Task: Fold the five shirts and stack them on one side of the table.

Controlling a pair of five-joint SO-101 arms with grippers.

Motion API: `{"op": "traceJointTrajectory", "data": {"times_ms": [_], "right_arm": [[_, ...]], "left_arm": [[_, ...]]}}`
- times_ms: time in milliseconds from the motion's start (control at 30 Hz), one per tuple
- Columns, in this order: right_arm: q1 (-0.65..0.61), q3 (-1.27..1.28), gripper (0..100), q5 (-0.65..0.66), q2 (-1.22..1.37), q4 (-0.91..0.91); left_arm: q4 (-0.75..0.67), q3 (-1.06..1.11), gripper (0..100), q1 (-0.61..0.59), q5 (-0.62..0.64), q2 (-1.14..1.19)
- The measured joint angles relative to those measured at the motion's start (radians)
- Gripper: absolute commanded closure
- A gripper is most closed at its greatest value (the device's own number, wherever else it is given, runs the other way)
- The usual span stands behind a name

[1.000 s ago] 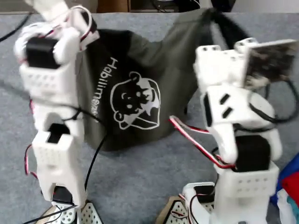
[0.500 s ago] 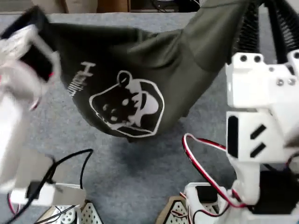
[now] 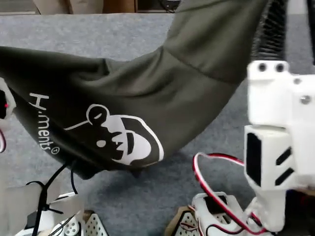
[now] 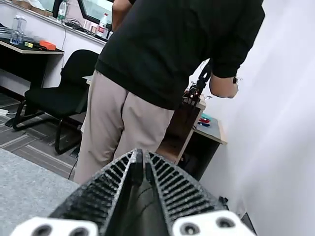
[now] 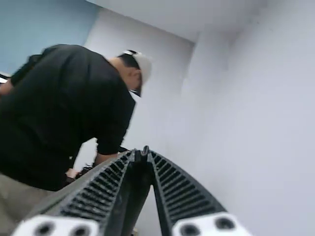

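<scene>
Shirt [image 3: 162, 93], dark olive, hangs stretched over grey table [image 3: 88, 37], white cartoon print [image 3: 123, 140] and lettering [image 3: 42, 123] facing up. Left end effector [image 4: 141, 169] clamped on its cloth; right end effector [image 5: 142, 156] likewise pinching dark fabric.

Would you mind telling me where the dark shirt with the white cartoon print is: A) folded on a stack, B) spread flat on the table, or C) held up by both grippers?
C: the shirt hangs in a sagging sling above the table, and the left gripper and right gripper are each shut on dark cloth.
</scene>
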Motion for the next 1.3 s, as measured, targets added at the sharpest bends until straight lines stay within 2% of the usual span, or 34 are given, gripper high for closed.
{"op": "traceJointTrajectory", "data": {"times_ms": [167, 333, 467, 567, 767, 1300], "right_arm": [[-0.117, 0.000, 99.5, 0.068, 0.035, 0.000], [-0.141, 0.000, 99.5, 0.074, 0.069, 0.000], [-0.143, -0.002, 99.5, 0.075, 0.081, 0.011], [-0.143, -0.026, 99.5, 0.080, 0.081, 0.011], [-0.143, -0.155, 99.5, 0.080, 0.080, 0.011], [-0.143, -0.341, 99.5, 0.127, 0.078, 0.015]], "left_arm": [[0.000, 0.164, 98, 0.000, 0.031, -0.029], [0.000, 0.463, 98, 0.000, 0.037, -0.124], [0.000, 0.729, 98, 0.106, 0.038, -0.224], [0.000, 0.841, 98, 0.175, 0.038, -0.315], [-0.026, 0.872, 98, 0.249, 0.038, -0.514], [-0.040, 0.882, 98, 0.255, -0.009, -0.723]]}}
